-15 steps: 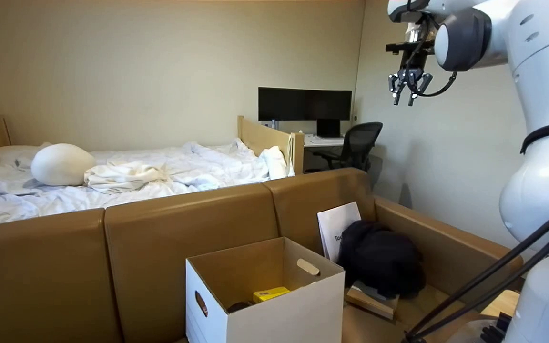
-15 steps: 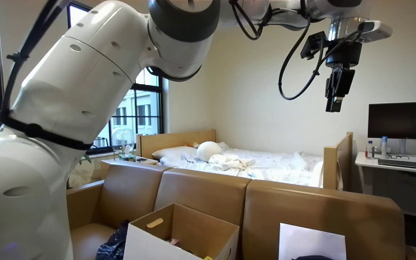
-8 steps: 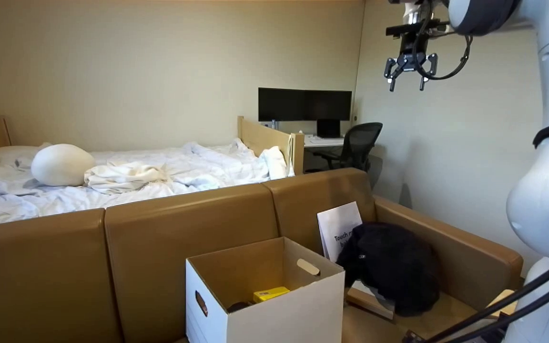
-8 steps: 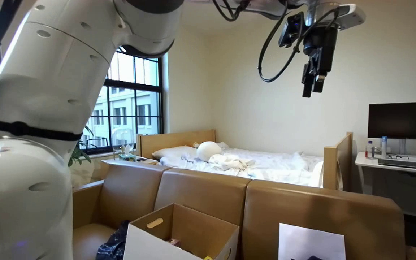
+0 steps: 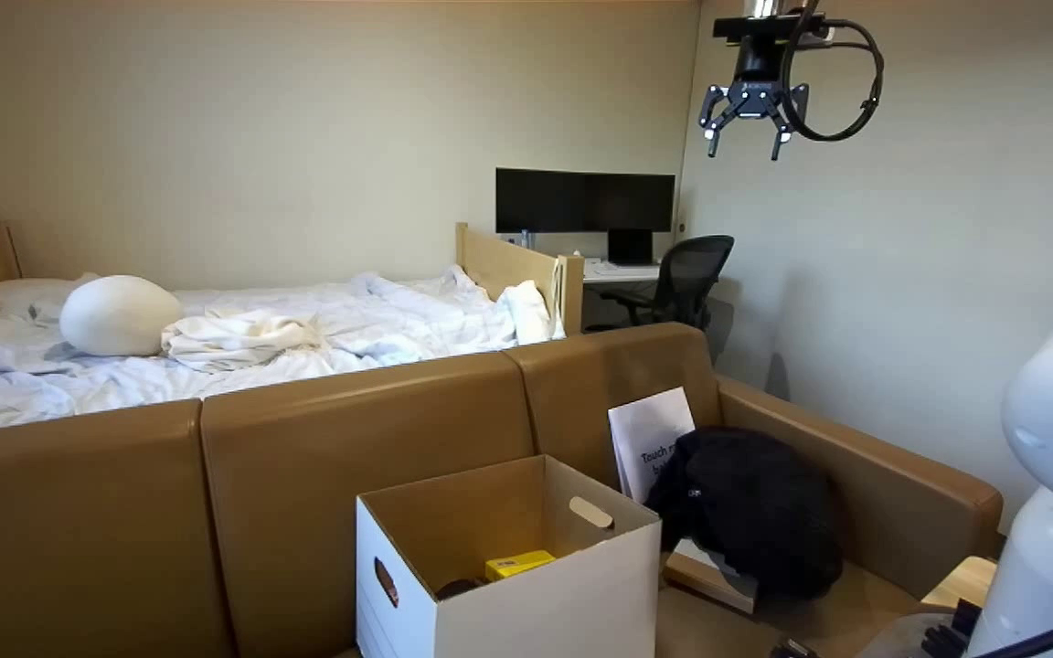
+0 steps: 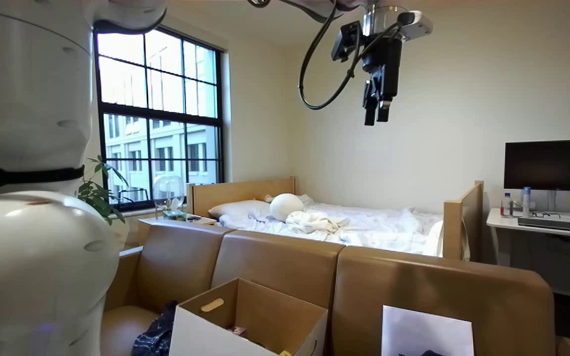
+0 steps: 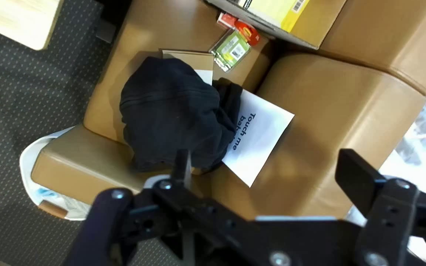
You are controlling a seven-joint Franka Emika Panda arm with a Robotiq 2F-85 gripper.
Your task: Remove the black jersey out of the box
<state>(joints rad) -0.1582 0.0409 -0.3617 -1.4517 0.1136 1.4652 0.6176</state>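
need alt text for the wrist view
Bunched black cloth jersey on a tan padded sofa, partly hiding a white paper sheet. An open black gripper spans the foreground; part of a brown-lined cardboard box shows at top.

The surface [image 7: 168, 27] carries one box [image 5: 545, 594], one black jersey [image 7: 172, 114] and one lettered sheet of paper [image 7: 263, 135]. There are also one bed [image 5: 508, 265], one chair [image 5: 684, 274], one plant [image 6: 95, 199], two bottles [image 6: 526, 202] and one pincer [image 5: 744, 153] with two fingers [image 7: 357, 181].

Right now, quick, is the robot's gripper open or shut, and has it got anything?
Gripper: open wide, holding nothing.
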